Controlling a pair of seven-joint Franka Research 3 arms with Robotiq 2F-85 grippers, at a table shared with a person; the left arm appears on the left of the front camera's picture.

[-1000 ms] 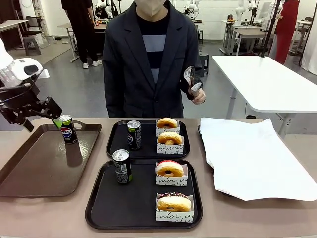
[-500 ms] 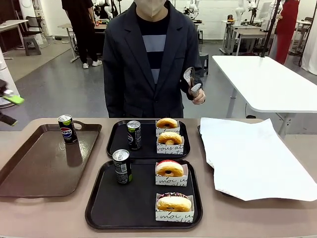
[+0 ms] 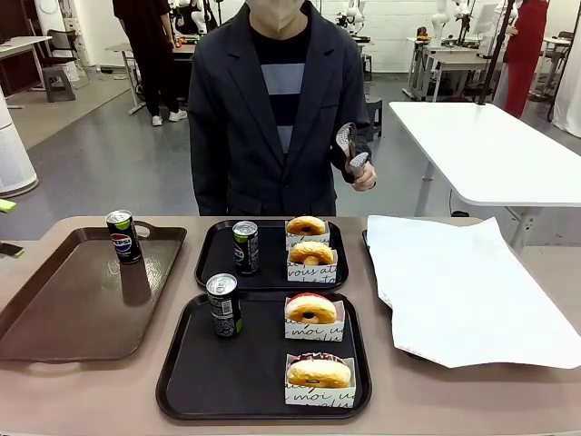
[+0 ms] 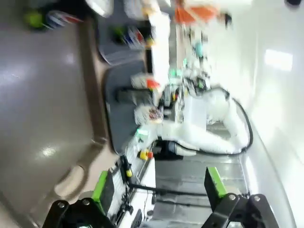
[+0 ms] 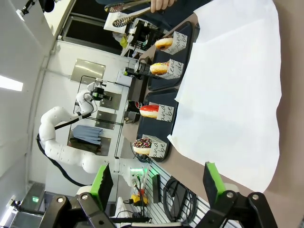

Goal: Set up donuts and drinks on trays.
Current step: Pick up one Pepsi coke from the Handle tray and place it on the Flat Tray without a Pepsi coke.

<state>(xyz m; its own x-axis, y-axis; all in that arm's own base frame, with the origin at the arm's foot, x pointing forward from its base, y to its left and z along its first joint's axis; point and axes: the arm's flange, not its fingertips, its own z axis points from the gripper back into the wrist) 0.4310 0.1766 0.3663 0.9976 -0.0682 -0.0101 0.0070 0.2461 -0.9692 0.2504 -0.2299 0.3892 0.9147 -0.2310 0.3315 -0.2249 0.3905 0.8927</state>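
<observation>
My left arm has pulled back off the brown tray (image 3: 54, 309), leaving one can (image 3: 123, 236) upright at its far edge. Left gripper (image 4: 159, 183) and right gripper (image 5: 156, 183) both stand spread wide, holding nothing. Each black tray, far (image 3: 211, 263) and near (image 3: 182, 377), carries one upright can (image 3: 245, 247) (image 3: 223, 306) on its left side and two sleeved donuts (image 3: 311, 253) (image 3: 318, 372) on its right.

Bright, even overhead light; your front view is sharp.
Your left wrist view is smeared by motion blur; your right wrist view stays crisp but bends at the edges, and the white paper sheet (image 3: 467, 286) glares slightly.
</observation>
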